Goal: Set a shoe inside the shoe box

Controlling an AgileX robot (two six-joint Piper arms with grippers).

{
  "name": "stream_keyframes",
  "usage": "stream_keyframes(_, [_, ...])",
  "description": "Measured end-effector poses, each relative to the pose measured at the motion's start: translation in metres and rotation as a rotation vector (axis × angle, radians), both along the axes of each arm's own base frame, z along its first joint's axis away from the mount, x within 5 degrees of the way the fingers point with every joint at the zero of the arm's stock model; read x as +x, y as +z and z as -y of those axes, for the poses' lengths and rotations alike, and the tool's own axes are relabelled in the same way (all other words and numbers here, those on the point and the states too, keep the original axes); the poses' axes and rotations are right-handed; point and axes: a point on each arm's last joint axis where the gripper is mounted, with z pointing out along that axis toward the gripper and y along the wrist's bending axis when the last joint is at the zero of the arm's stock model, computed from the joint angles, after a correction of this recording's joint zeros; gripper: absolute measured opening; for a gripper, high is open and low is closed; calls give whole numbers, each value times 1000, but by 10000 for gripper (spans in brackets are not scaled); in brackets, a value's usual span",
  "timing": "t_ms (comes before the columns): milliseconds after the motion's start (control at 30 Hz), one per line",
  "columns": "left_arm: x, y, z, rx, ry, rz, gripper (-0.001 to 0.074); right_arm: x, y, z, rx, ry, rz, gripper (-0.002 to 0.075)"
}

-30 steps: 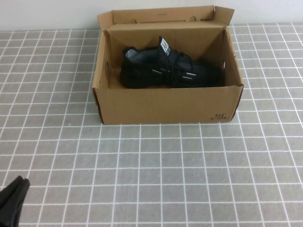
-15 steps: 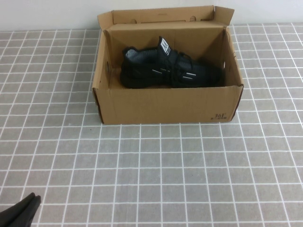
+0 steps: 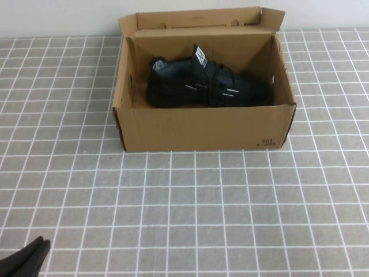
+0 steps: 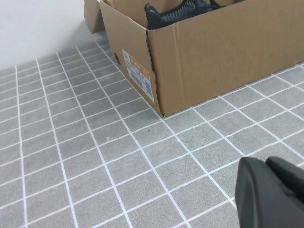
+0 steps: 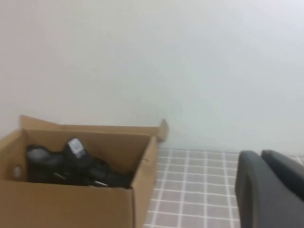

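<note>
Shoe (image 3: 207,86) lying inside the open shoe box (image 3: 202,128), upper centre of frame.
Left gripper (image 3: 26,261), lower left corner, and right gripper (image 5: 270,190), off the high view, each have fingers pressed together, empty.

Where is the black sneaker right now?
In the high view the black sneaker lies inside the open cardboard shoe box at the table's far middle, toe toward the robot's right, against the back wall. Both grippers are well clear of it.
</note>
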Motion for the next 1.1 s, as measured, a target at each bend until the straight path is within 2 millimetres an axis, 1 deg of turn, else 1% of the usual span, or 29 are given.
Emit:
stream_keyframes(67, [0, 0, 0, 1, 0, -1, -1, 3, -18, 3, 5, -45, 4, -16])
stream_keyframes(267, [0, 0, 0, 1, 0, -1, -1, 7, -73, 7, 34, -94, -6, -16])
stream_keyframes(367, [0, 0, 0, 1, 0, -1, -1, 10, -93, 9, 45, -124, -4, -16])
stream_keyframes(433, [0, -1, 0, 2, -1, -6, -1, 11, -97, 10, 51, -131, -8, -16])
stream_keyframes(1000, [0, -2, 0, 6, -3, -16, -1, 10, -95, 11, 58, -142, 19, -16])
stream_keyframes(1100, [0, -2, 0, 7, -3, -18, -1, 11, -97, 10, -5, -134, -1, -16])
